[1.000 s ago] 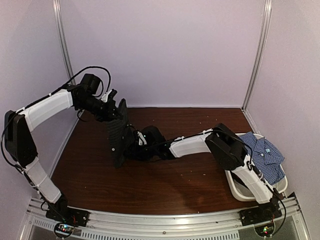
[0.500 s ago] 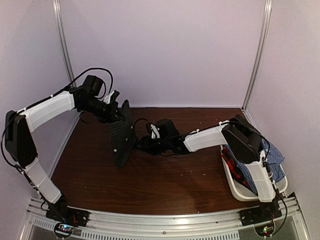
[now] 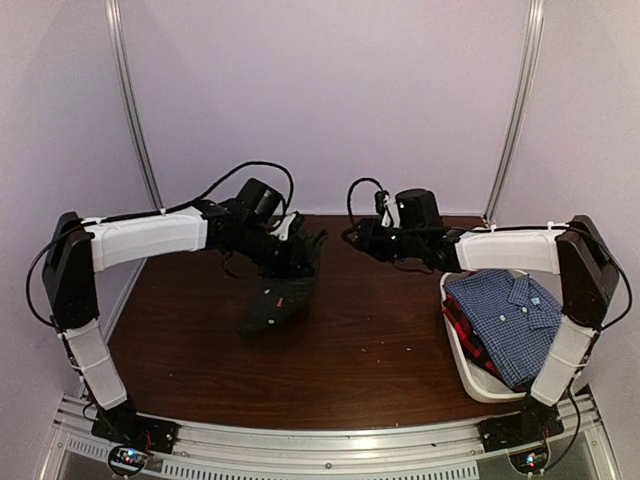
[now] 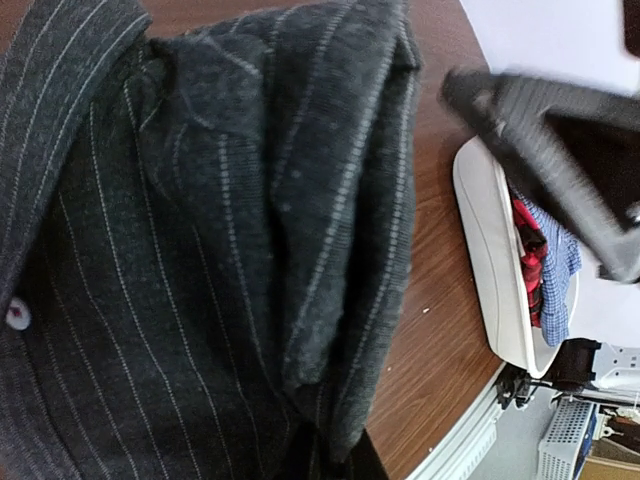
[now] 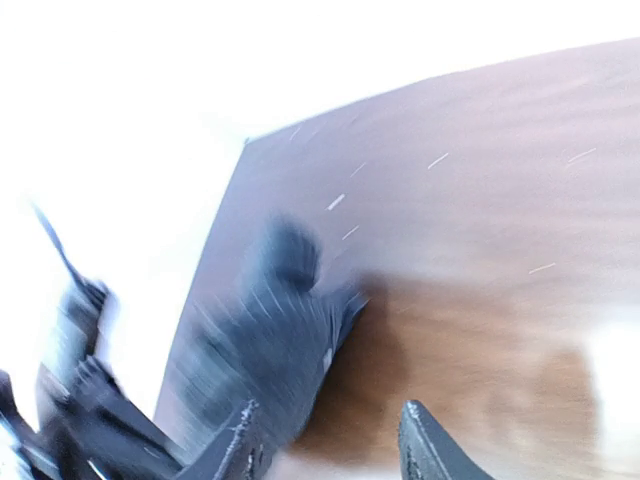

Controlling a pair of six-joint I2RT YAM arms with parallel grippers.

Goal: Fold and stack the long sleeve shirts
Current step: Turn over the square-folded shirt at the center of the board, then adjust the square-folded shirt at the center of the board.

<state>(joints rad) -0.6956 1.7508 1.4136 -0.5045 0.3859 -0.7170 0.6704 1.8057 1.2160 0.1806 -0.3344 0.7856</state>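
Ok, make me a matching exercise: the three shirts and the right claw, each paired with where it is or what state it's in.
1 black striped shirt
2 blue check shirt
3 red shirt
4 right claw

A under another shirt in the tub
B open, empty
C gripped by the left claw
D top of the pile in the tub

Pairs: 1-C, 2-D, 3-A, 4-B
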